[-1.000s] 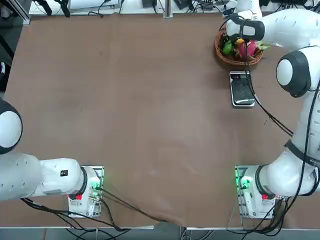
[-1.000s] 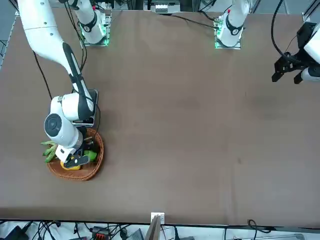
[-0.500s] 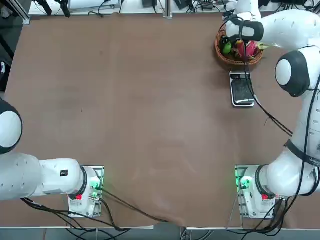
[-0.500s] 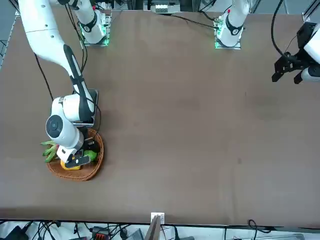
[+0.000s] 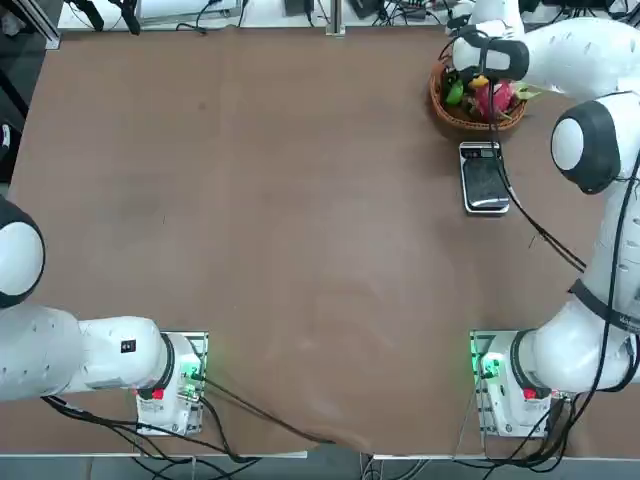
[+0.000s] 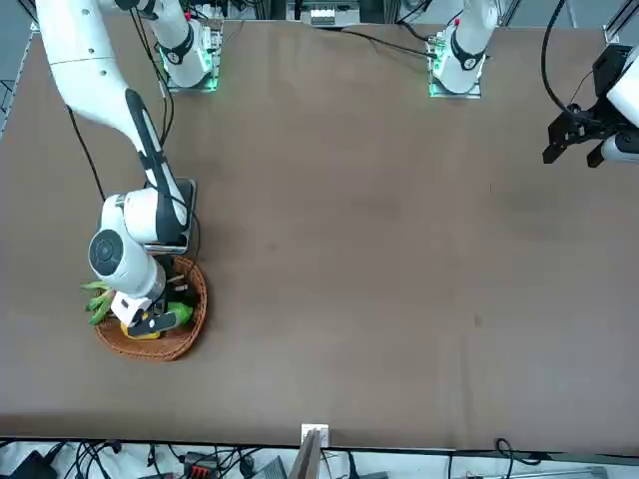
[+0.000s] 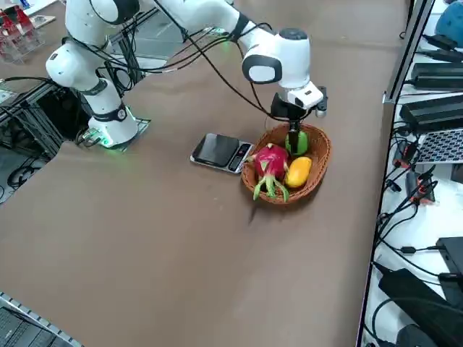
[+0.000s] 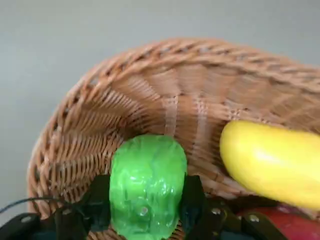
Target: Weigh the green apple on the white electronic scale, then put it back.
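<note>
Glossy green apple [image 8: 147,187] sits in a rough woven wicker basket [image 8: 165,90] on matt brown table [image 5: 280,220].

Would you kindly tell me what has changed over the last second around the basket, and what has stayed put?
The right gripper, down in the wicker basket, has closed its fingers on the green apple; the arm itself barely shifted. The apple is not lifted yet. The yellow fruit, the dragon fruit and the white electronic scale stayed where they were.

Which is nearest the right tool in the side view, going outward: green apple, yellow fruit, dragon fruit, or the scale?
1. green apple: gripped in the right tool, in the basket.
2. yellow fruit: just beside the apple in the basket.
3. dragon fruit: in the basket, about as near as the yellow fruit; too close to call.
4. scale: on the table outside the basket.
</note>
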Controlling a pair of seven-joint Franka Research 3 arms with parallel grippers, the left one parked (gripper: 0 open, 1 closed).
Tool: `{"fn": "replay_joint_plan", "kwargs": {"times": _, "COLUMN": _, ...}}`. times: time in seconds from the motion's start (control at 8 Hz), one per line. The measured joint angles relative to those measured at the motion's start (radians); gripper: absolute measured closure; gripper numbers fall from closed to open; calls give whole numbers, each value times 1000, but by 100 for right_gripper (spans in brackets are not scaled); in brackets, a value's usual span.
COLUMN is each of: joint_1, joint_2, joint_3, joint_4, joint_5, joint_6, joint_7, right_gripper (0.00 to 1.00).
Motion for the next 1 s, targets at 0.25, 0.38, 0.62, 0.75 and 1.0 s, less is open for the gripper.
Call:
{"fn": "replay_joint_plan", "kwargs": {"times": 0.25, "joint_1": -6, "joint_2": -65, "joint_3": -1, "joint_4": 27, "joint_5": 0, "joint_6": -101, "joint_7": -1, "right_gripper": 32}}
{"fn": "replay_joint_plan", "kwargs": {"times": 0.38, "joint_1": -11, "joint_2": -121, "joint_3": -1, "joint_4": 31, "joint_5": 1, "joint_6": -183, "joint_7": -1, "right_gripper": 32}}
{"fn": "replay_joint_plan", "kwargs": {"times": 0.62, "joint_1": -26, "joint_2": -247, "joint_3": -2, "joint_4": 12, "joint_5": 8, "joint_6": -330, "joint_7": -16, "right_gripper": 32}}
{"fn": "replay_joint_plan", "kwargs": {"times": 0.75, "joint_1": -33, "joint_2": -313, "joint_3": -2, "joint_4": -34, "joint_5": 17, "joint_6": -354, "joint_7": -23, "right_gripper": 32}}
{"fn": "replay_joint_plan", "kwargs": {"times": 1.0, "joint_1": -35, "joint_2": -448, "joint_3": -2, "joint_4": -179, "joint_5": 19, "joint_6": -361, "joint_7": -27, "right_gripper": 32}}
